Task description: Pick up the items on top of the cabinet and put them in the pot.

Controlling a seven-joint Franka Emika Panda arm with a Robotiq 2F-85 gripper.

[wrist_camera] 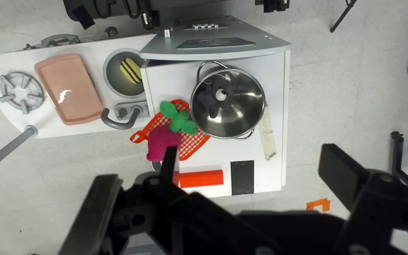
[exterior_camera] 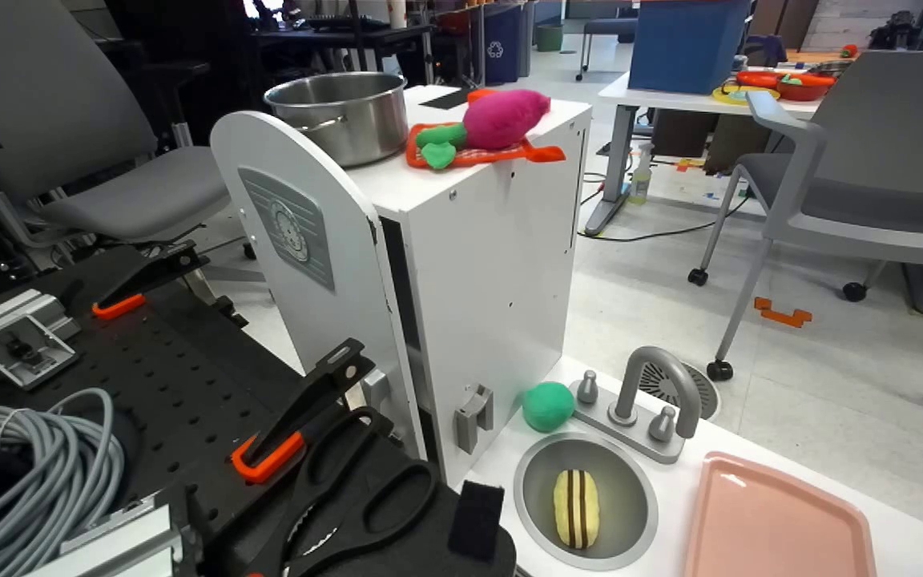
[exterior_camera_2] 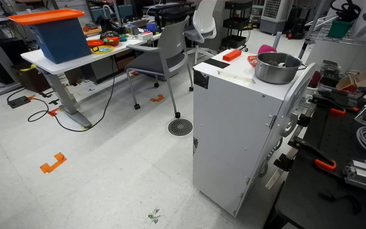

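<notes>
End effector (wrist_camera: 250, 159) points down above the cabinet (wrist_camera: 221, 153), jaws spread.

Silver pot (exterior_camera: 373, 124), white cabinet (exterior_camera: 497, 264)
Inside the pot, white-muzzled grey bear (wrist_camera: 209, 97); beside the pot, magenta-and-green plush vegetable (exterior_camera: 484, 127), red-and-white checked potholder (wrist_camera: 190, 144).

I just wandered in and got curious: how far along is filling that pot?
Looks done: the gray plush toy lies inside the pot. In hand: nothing; the gripper stands open and empty. Apparently remaining: the pink-and-green plush, checked potholder and red block, all on the cabinet.
</notes>
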